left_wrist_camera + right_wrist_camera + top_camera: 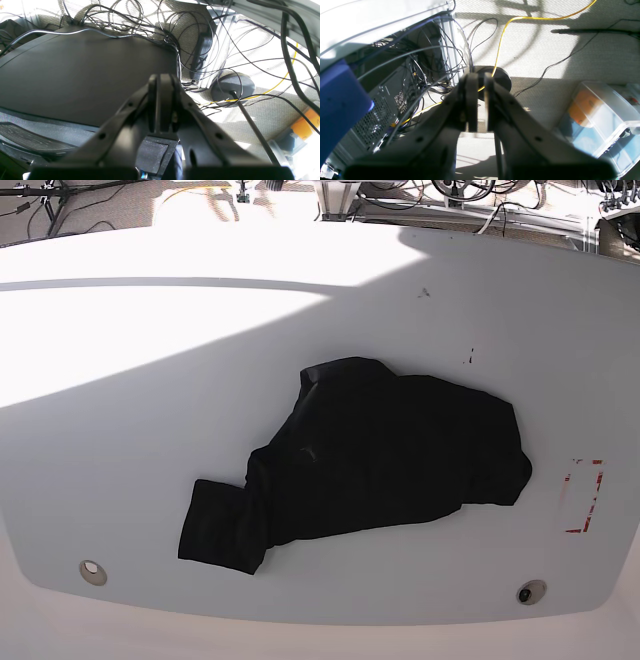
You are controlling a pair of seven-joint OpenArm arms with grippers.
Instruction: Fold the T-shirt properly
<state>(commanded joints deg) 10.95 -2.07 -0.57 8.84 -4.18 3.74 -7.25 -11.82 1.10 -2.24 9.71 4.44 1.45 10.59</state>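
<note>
Base view: the T-shirt [375,465] lies crumpled and unfolded on the white counter [150,380], somewhat right of centre; its bulk is a rumpled dark mass, with one narrower portion trailing toward the near left edge and ending in a squared-off flap; a red-marked rectangle [585,497] sits on the counter just right of the shirt, apart from it; two small round fittings [92,570] are set near the front edge; neither arm appears in this view.

Left wrist view: the left gripper [163,82] is raised off the counter and points toward the floor area; its jaws are pressed together with nothing between them; behind them lies a large dark flat panel [82,75], a tangle of black cables [150,22], a round black base [232,87] with a rod rising from it, and a yellow cable [280,82] on pale carpet; the shirt is not visible here.

Right wrist view: the right gripper [478,85] also points at the floor; its jaws stand nearly together, a narrow gap showing between them, holding nothing; beyond are a perforated computer case [377,110], a blue block [340,105] at the left edge, a clear plastic bin [597,112] at right, and the same kind of yellow cable [500,45] crossing a round black base [500,77]; the shirt and counter top are not shown here either.
</note>
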